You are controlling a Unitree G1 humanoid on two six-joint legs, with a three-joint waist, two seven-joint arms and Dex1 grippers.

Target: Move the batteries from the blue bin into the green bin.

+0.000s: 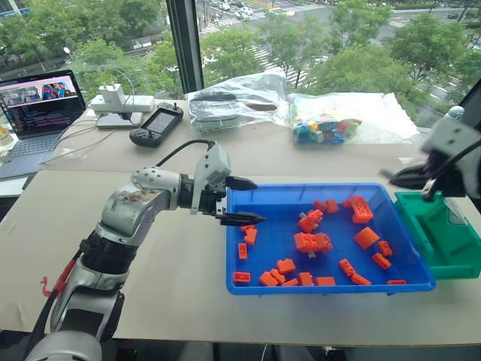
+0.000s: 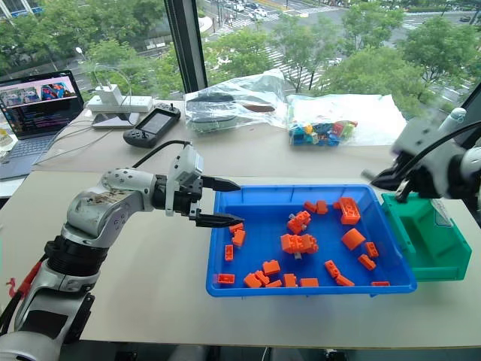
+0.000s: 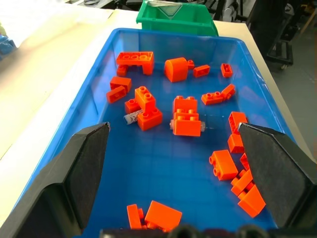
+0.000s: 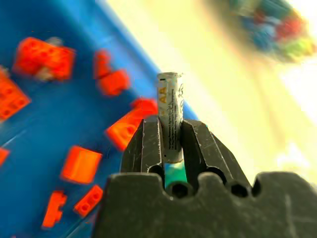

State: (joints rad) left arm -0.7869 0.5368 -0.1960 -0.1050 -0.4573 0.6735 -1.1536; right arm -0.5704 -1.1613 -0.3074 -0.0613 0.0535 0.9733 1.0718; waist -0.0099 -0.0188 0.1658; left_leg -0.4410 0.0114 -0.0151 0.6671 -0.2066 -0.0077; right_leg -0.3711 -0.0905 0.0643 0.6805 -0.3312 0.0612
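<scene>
The blue bin (image 1: 274, 226) holds several orange bricks on the table. One battery (image 3: 130, 118) pokes out beside a brick in the bin. Another grey end (image 3: 172, 124) shows under the middle brick cluster. My left gripper (image 1: 255, 201) hangs open over the bin's left rim, pointing across the bin, with nothing between its fingers. My right gripper (image 1: 409, 177) is raised above the bin's far right corner, beside the green bin (image 1: 443, 233). It is shut on a silver battery (image 4: 170, 116) marked AA that sticks out past the fingertips (image 4: 148, 130).
Behind the bins lie a bag of coloured bricks (image 1: 327, 126), a clear bag with a dark object (image 1: 233, 105), a handheld controller (image 1: 155, 124), a white charger block (image 1: 119, 101) and an open laptop (image 1: 37, 105). A window runs along the table's far edge.
</scene>
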